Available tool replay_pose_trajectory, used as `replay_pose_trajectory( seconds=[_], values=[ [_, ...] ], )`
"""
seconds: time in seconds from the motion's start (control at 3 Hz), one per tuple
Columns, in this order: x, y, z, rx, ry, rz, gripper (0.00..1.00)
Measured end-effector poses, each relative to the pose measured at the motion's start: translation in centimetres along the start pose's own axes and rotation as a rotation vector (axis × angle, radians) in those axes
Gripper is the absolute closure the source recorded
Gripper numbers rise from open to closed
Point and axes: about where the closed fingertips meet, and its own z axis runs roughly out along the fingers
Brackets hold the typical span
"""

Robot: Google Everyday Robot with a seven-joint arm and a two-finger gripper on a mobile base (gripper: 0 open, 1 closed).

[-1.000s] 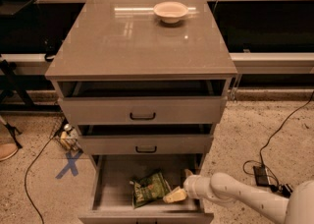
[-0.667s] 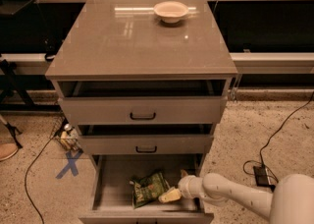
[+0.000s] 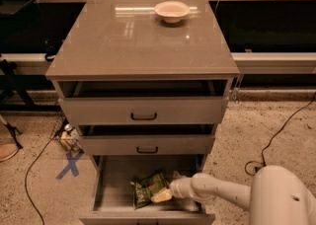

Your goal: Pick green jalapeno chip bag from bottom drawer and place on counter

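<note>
The green jalapeno chip bag [image 3: 148, 188] lies crinkled on the floor of the open bottom drawer [image 3: 114, 189], near its middle. My gripper [image 3: 163, 196] reaches in from the right on a white arm and sits at the bag's right lower edge, touching it. The counter [image 3: 123, 41] is the glossy grey-brown slab on top of the cabinet, well above the gripper.
A pale round bowl [image 3: 172, 11] stands at the counter's back edge, just right of centre. Two upper drawers with black handles [image 3: 143, 116] are partly open above the bottom drawer. A long bench [image 3: 276, 61] runs behind. Cables [image 3: 276, 135] lie on the speckled floor at both sides; blue tape cross [image 3: 69, 164] at left.
My gripper has moved left and down in the drawer, from beside the bag to its right edge. The bag has not visibly moved.
</note>
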Motion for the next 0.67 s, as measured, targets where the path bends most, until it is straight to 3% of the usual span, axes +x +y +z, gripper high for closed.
replay_pose_trajectory(
  seconds=[0.67],
  values=[
    [0.8, 0.6, 4.2, -0.026, 0.040, 0.001, 0.00]
  ],
)
